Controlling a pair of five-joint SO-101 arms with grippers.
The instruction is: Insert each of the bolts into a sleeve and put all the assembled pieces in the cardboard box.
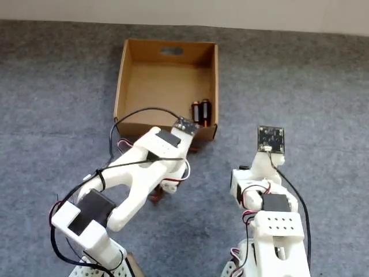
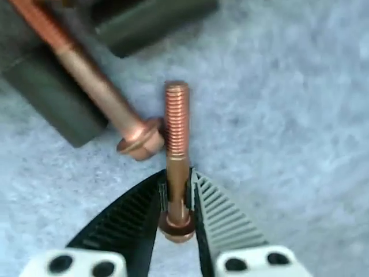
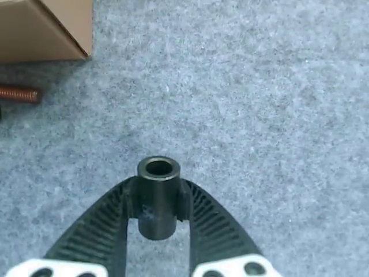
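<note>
My left gripper (image 2: 177, 180) is shut on a copper bolt (image 2: 176, 133), gripping it near the head with the threaded end pointing away over the carpet. A second bolt (image 2: 86, 75) lies slanted just beyond, its head touching the held bolt, between two dark sleeves (image 2: 49, 98) (image 2: 155, 20). My right gripper (image 3: 157, 187) is shut on a black sleeve (image 3: 157, 199), whose open bore faces the camera. The cardboard box (image 1: 124, 86) stands at the back, with two assembled pieces (image 1: 200, 111) in its near right corner. The left arm (image 1: 153, 156) sits just in front of the box.
A box corner (image 3: 46, 29) and a bolt's threaded end (image 3: 17, 93) lie off to one side of the right gripper. The right arm (image 1: 271, 202) stands to the right of the box. Grey carpet (image 1: 311, 86) covers the table.
</note>
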